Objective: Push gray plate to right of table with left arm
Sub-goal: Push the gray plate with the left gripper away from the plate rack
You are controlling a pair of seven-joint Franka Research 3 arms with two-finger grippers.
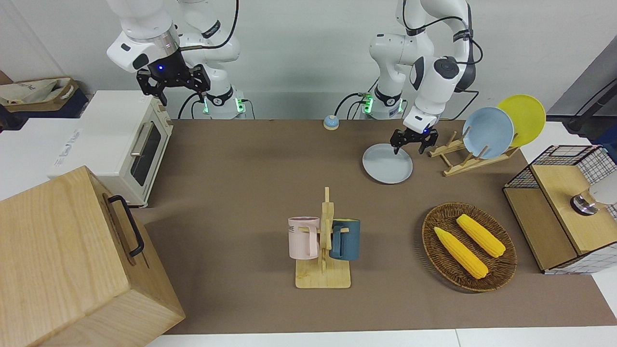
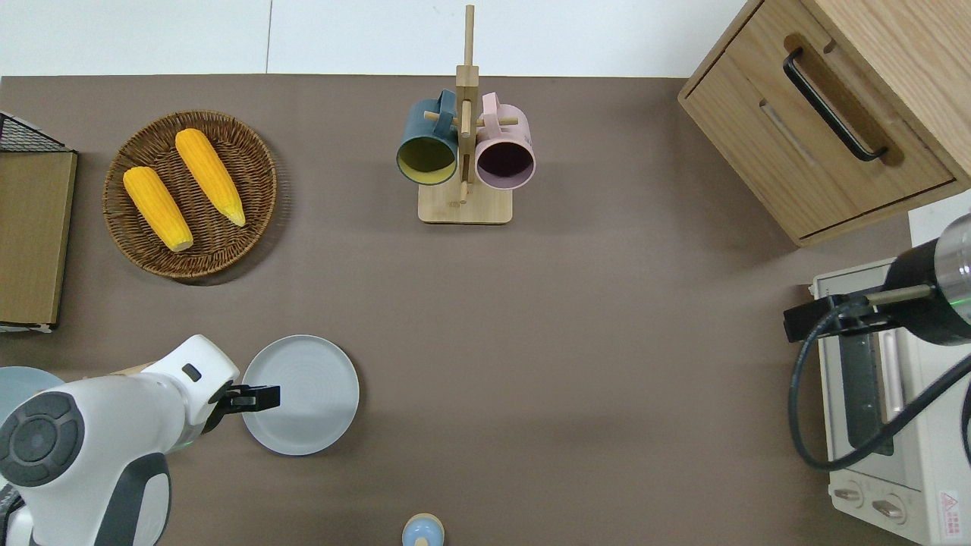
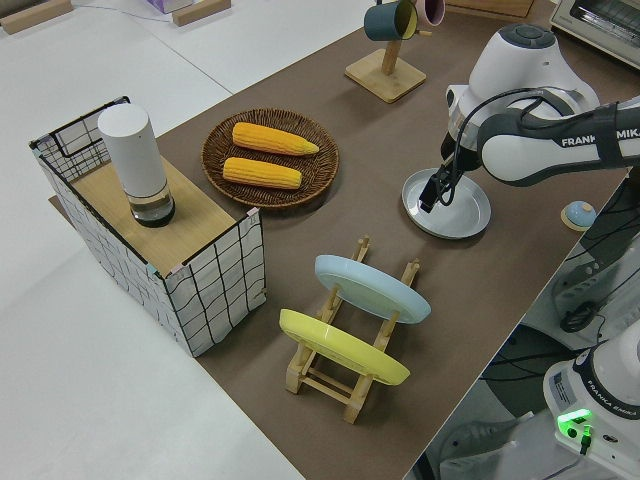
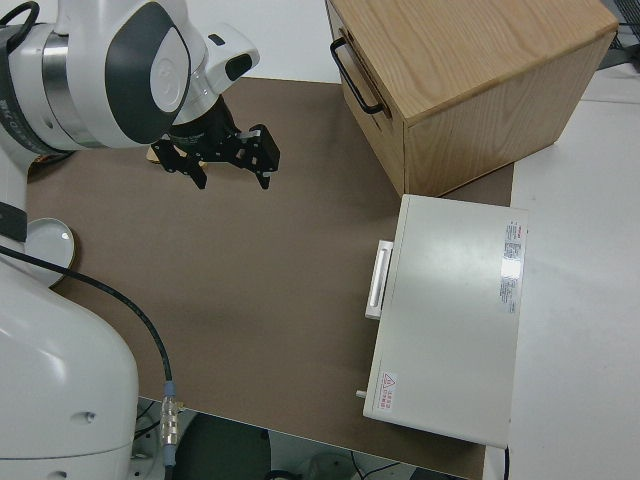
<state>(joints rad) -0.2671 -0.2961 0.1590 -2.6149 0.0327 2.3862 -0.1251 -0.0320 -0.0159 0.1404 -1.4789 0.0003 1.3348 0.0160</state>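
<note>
The gray plate (image 2: 300, 394) lies flat on the table (image 2: 576, 364), toward the left arm's end and fairly near the robots' edge. The left gripper (image 2: 258, 397) is low over the plate's rim on the side toward the left arm's end. Its fingers are spread, with one fingertip (image 1: 395, 150) at the plate's rim and the other fingertip (image 1: 422, 150) outside the plate, and nothing is held between them. Whether that fingertip actually touches the rim I can't make out.

From the plate toward the right arm's end there is a long run of bare brown cover (the widest open stretch on the table), ending at the white toaster oven (image 2: 884, 425) and the wooden cabinet (image 2: 827, 121) at that end. A small blue bell (image 2: 422, 531) sits at the robots' edge, nearer the robots than the plate. The mug stand (image 2: 464, 136) with its two mugs stands well apart, farther from the robots. The wicker basket of corn (image 2: 190, 193) is also farther out, toward the left arm's end, and the plate rack (image 1: 475, 149) stands just beside the plate at that same end.

The right arm is parked, the right gripper (image 1: 174, 82) spread open and empty.
</note>
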